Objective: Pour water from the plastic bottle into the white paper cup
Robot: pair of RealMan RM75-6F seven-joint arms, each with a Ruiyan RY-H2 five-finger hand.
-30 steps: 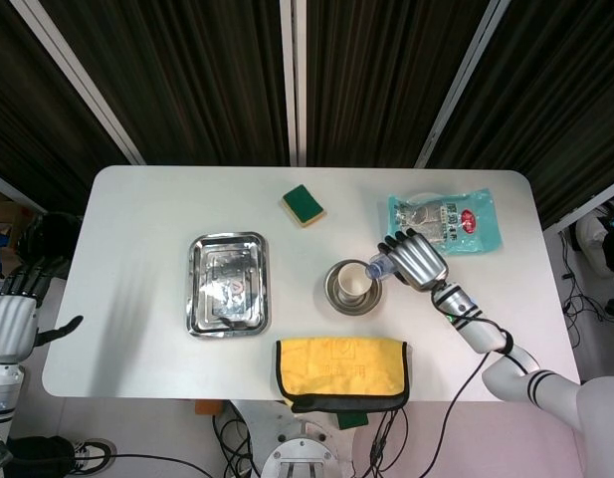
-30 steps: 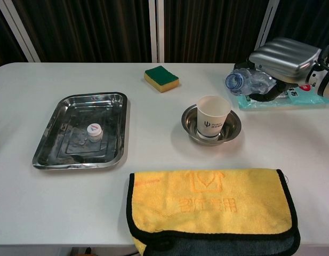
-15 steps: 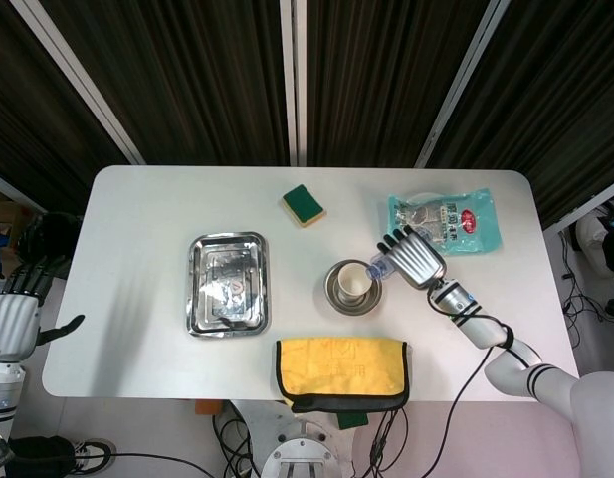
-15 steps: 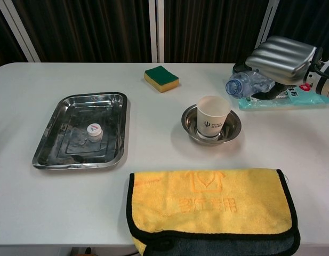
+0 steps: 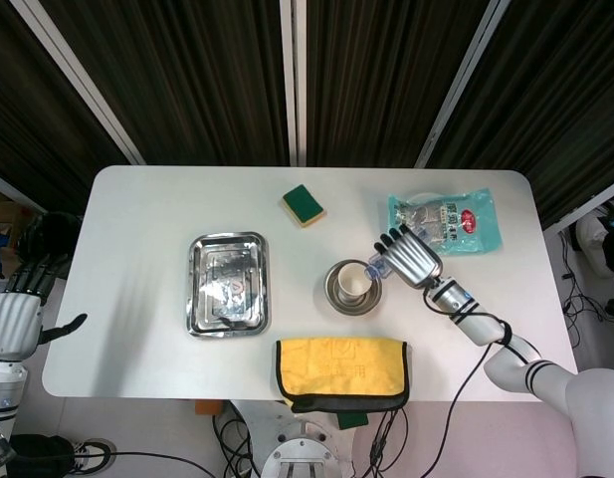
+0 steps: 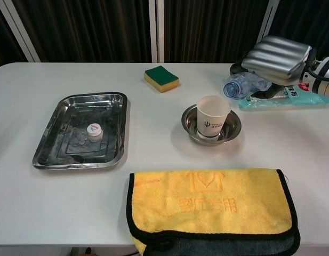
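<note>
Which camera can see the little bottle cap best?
The chest view. There the bottle cap shows clearly as a small white disc lying in the metal tray, left of the paper cup. In the head view, the tray is so shiny that no cap can be made out.

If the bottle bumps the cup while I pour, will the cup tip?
Probably easily: the cup is paper, looks empty, so likely light. It stands upright in a shallow steel bowl, whose low rim may only stop sliding. The bottle, tilted in the right hand, has its mouth close above the cup's rim.
</note>
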